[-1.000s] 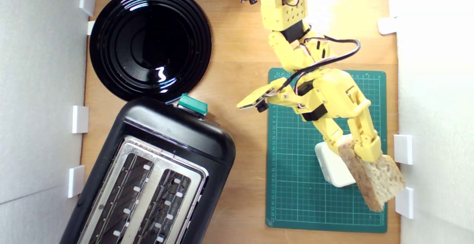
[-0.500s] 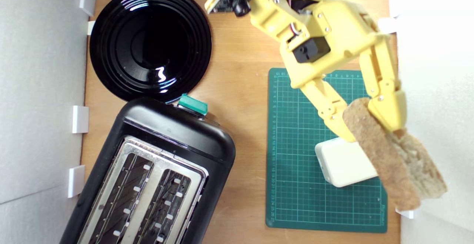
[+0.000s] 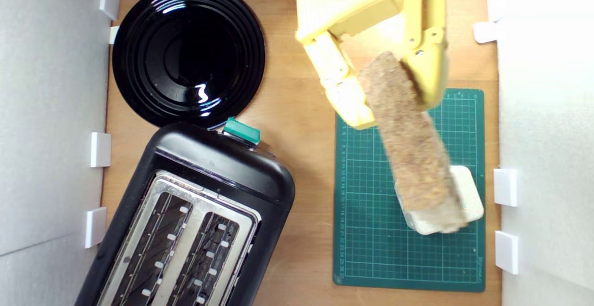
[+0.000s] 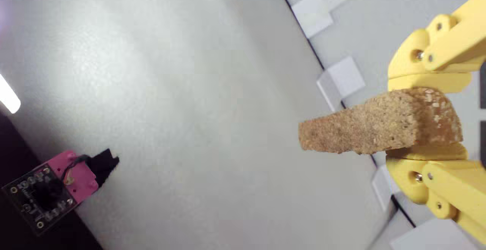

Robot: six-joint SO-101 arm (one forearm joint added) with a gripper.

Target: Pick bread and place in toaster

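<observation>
My yellow gripper (image 3: pixel 390 85) is shut on the bread (image 3: pixel 410 143), a thick slice seen crust edge-on, held high above the green cutting mat (image 3: pixel 366 231) at the exterior view's right. In the wrist view the bread (image 4: pixel 379 126) sits clamped between the two yellow fingers (image 4: pixel 425 81), its free end pointing at a grey wall. The black toaster (image 3: pixel 218 166) with its silver two-slot top and teal lever knob (image 3: pixel 241 131) stands at the lower left of the exterior view, well apart from the bread. Both slots look vacant.
A round black plate (image 3: pixel 188 53) lies behind the toaster. A white rounded plastic box (image 3: pixel 466 192) rests on the mat, partly covered by the bread. Grey walls with white brackets (image 3: pixel 506 186) bound both sides. A small pink camera board (image 4: pixel 49 191) shows in the wrist view.
The gripper has risen with the bread and swung it toward the exterior view's left, off the right wall and over the mat. The slice now shows its crust edge to the exterior view.
</observation>
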